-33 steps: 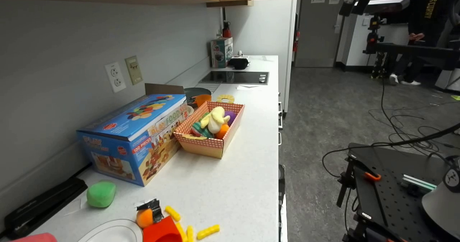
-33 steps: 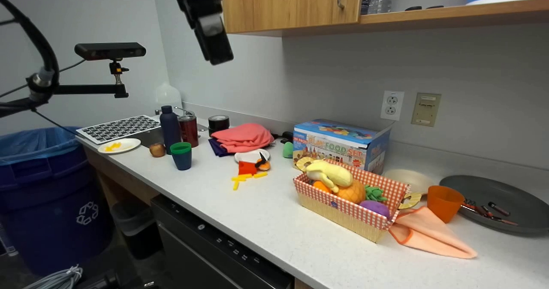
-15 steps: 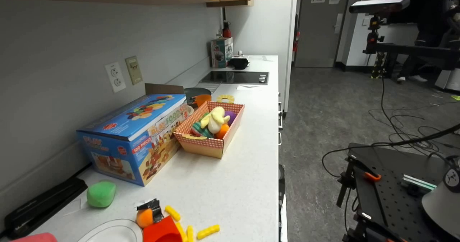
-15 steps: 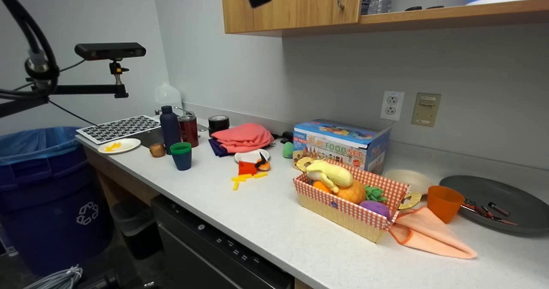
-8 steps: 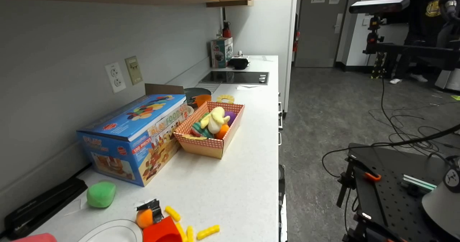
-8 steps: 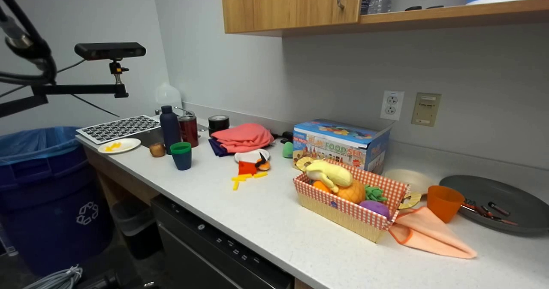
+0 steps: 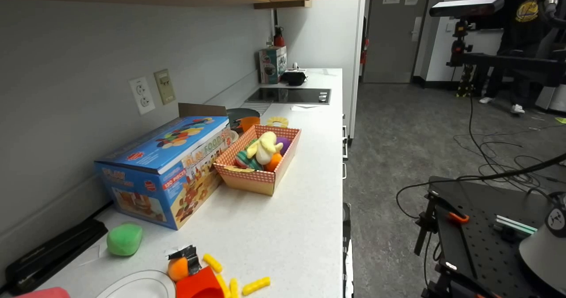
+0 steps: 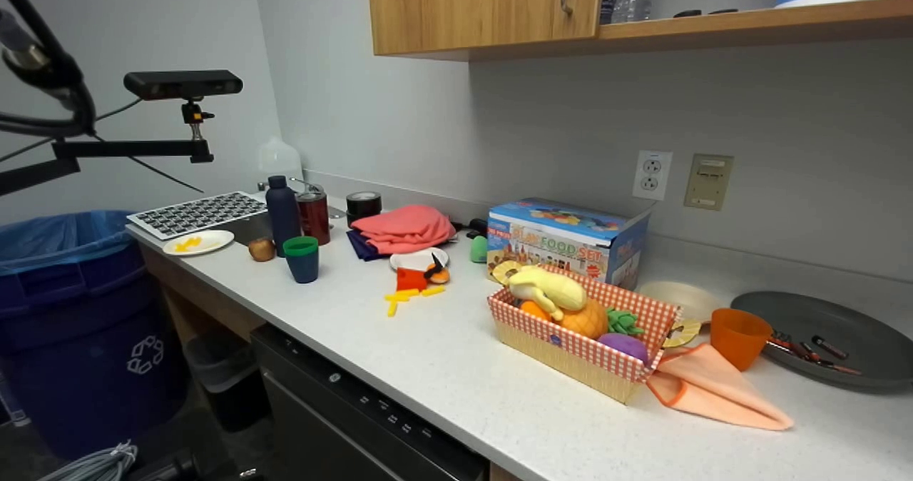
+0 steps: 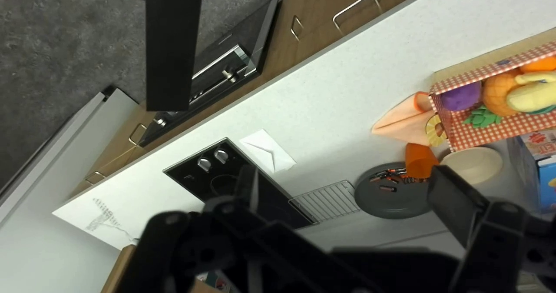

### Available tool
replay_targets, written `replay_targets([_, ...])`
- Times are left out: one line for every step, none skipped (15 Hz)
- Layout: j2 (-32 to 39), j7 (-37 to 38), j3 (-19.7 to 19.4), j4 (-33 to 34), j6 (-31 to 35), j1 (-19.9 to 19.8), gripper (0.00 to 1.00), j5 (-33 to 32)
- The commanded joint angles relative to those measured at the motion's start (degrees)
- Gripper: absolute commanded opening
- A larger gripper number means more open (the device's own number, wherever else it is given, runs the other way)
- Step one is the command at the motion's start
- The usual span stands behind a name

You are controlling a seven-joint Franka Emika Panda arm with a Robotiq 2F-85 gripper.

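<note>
My gripper [image 9: 345, 186] is open and empty in the wrist view, its fingers wide apart; it is out of view in both exterior views. Far beyond the fingers lie a dark grey plate [image 9: 386, 204] with several batteries, a wire rack [image 9: 328, 201], a black cooktop [image 9: 278, 204] and a white paper [image 9: 265, 147]. An orange cup [image 9: 420, 158] stands upright at the plate's edge. A red-checked basket [image 8: 556, 356] holds a yellow plush banana [image 8: 549, 286], a pineapple [image 8: 585, 318] and a purple piece [image 8: 624, 345]. A peach cloth [image 8: 720, 388] lies beside it.
A blue play food box [image 7: 163, 156] stands behind the basket. A wooden cabinet [image 8: 485, 10] hangs above the counter. A red holder [image 8: 411, 279], yellow sticks, a navy bottle [image 8: 282, 213] and a green-rimmed cup [image 8: 302, 263] stand along the counter. A camera on a beam [image 7: 466, 7] juts out.
The gripper fingers, earlier at the top of both exterior views, have risen out of view. The arm's cable at the left has shifted. The person in the background has moved. Counter objects look unchanged.
</note>
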Motion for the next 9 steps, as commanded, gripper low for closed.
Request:
replay_targets([0.2,-0.3,0.3,0.2,-0.1,-0.4,1.00,0.4])
replay_targets([1.0,-0.2,0.1,1.1,0.1,-0.5,1.00,0.2])
replay_targets([2.0,-0.7,-0.3,2.3,0.2,-0.6,1.00,-0.2])
replay_targets([2.7,-0.9,-0.8,3.4,0.4,-0.8,1.00,-0.4])
replay_targets([4.1,-1.4,-1.7,5.3,0.6,-0.9,1.00,-0.6])
replay_targets([5.6,-1.5,-2.5,7.4,0.5,-1.1,1.00,-0.6])
replay_targets([7.3,-1.7,-3.6,9.7,0.3,-1.3,1.00,-0.3])
replay_targets([8.8,-1.9,-4.5,11.8,0.1,-1.4,1.00,0.0])
replay_targets([10.4,-1.8,-5.5,13.9,0.3,-1.8,1.00,-0.1])
